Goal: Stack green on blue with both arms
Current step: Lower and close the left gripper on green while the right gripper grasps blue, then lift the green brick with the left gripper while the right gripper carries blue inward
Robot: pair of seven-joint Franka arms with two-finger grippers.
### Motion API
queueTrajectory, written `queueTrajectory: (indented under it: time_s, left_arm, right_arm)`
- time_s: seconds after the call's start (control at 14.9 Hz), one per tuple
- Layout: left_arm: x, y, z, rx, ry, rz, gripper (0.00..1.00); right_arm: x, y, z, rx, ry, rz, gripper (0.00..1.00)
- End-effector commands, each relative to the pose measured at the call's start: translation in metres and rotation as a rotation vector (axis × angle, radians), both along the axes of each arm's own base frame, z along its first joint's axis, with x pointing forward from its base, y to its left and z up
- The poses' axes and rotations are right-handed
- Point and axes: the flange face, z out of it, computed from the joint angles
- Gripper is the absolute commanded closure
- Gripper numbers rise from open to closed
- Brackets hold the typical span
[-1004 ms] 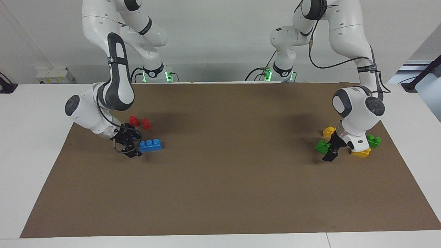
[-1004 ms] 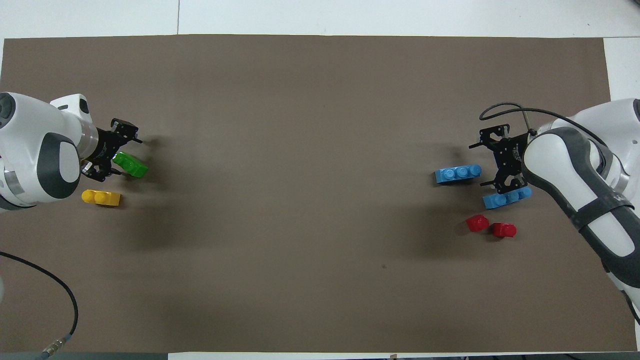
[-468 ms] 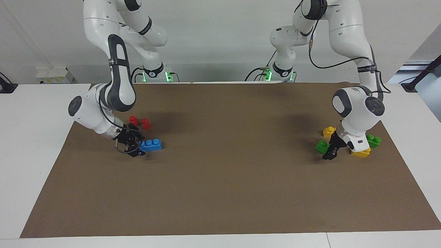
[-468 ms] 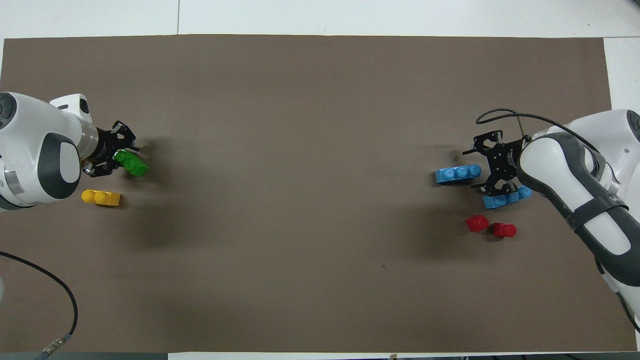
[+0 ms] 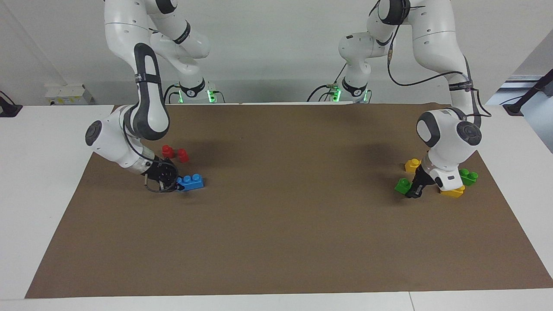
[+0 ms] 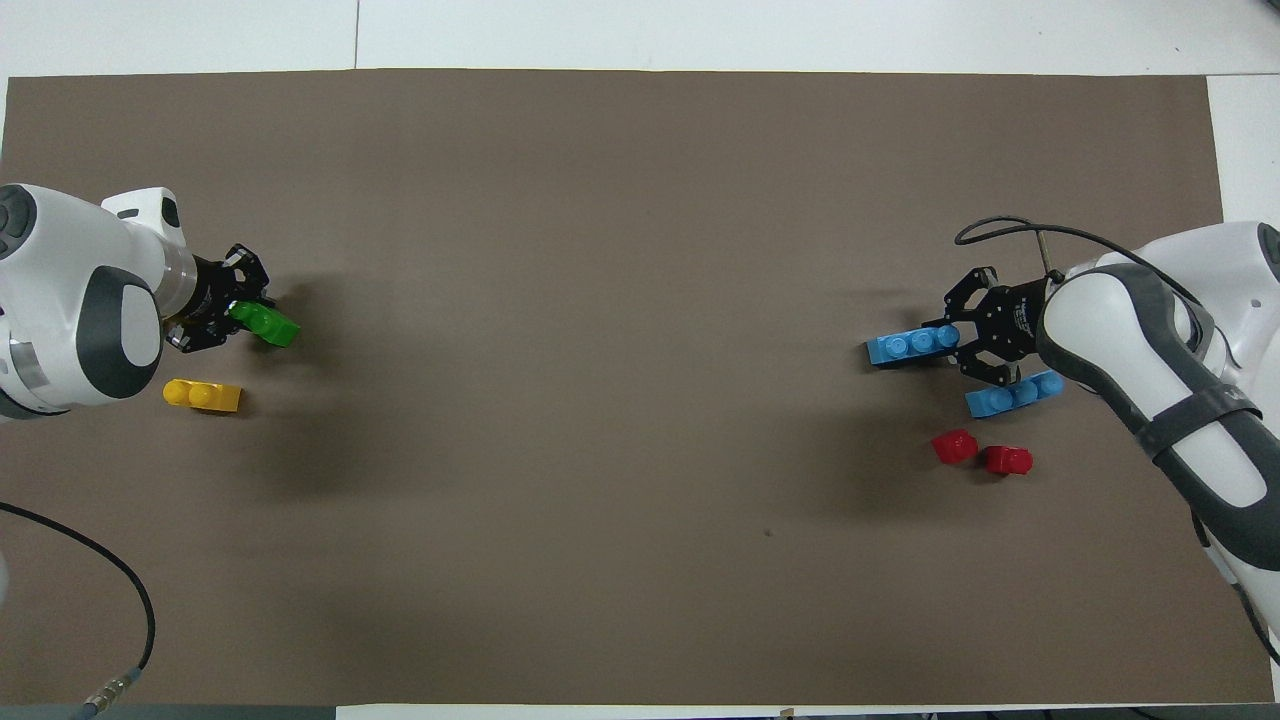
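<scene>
A green brick [image 5: 402,185] lies on the brown mat at the left arm's end; it also shows in the overhead view [image 6: 266,324]. My left gripper [image 5: 414,190] is low at the mat and shut on the end of this brick, as the overhead view [image 6: 232,312] shows too. A blue brick [image 5: 190,182] lies at the right arm's end, also in the overhead view [image 6: 912,345]. My right gripper [image 5: 168,181] is shut and low, with its fingers on either side of that brick's end [image 6: 962,340]. A second blue brick [image 6: 1012,393] lies beside it, nearer to the robots.
A second green brick [image 5: 468,176] and two yellow bricks [image 5: 412,164] [image 5: 452,191] lie close around the left gripper. Two red bricks [image 5: 167,151] [image 5: 183,155] lie nearer to the robots than the blue bricks. The brown mat [image 5: 285,216] covers the table's middle.
The left gripper's fingers closed on the green brick, which turned slightly. The right gripper moved down and toward the blue brick until its fingers came around the brick's end.
</scene>
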Motion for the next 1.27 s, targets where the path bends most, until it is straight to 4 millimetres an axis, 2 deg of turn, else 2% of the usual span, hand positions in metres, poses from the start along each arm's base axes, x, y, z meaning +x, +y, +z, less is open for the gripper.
queueTrajectory:
  time_s: [0.0, 0.13, 0.33, 0.47, 0.6, 0.87, 1.0, 1.14, 1.2]
  left_arm:
    - [-0.001, -0.001, 0.003, 0.015, 0.011, -0.023, 1.0]
    - [0.0, -0.003, 0.018, 0.015, 0.011, -0.025, 1.0]
    - [0.0, -0.003, 0.054, 0.016, -0.018, -0.011, 1.0]
    - [-0.006, -0.004, 0.076, 0.016, -0.018, -0.009, 1.0]
    - [-0.012, -0.007, 0.094, 0.015, -0.009, 0.027, 1.0]
    - [-0.024, -0.024, 0.127, 0.014, -0.003, 0.102, 1.0]
    - [-0.03, -0.028, 0.142, 0.014, -0.002, 0.173, 1.0]
    - [-0.034, -0.044, 0.15, 0.013, 0.002, 0.292, 1.0]
    - [-0.036, -0.053, 0.151, 0.014, 0.013, 0.35, 1.0]
  right_arm:
    - [-0.002, -0.002, 0.001, 0.021, -0.021, 0.0, 1.0]
    - [0.001, -0.002, 0.008, 0.033, -0.016, 0.002, 1.0]
    - [0.016, 0.013, 0.036, 0.058, 0.013, -0.022, 1.0]
    - [0.015, 0.045, 0.046, 0.06, 0.021, 0.017, 1.0]
    - [0.013, 0.065, 0.062, 0.059, 0.016, 0.027, 1.0]
    - [-0.002, 0.157, 0.088, 0.052, 0.05, 0.054, 1.0]
    - [-0.009, 0.196, 0.094, 0.039, 0.071, -0.009, 1.0]
    - [-0.022, 0.24, 0.094, 0.028, 0.079, -0.017, 1.0]
    - [-0.027, 0.254, 0.094, 0.024, 0.071, -0.033, 1.0]
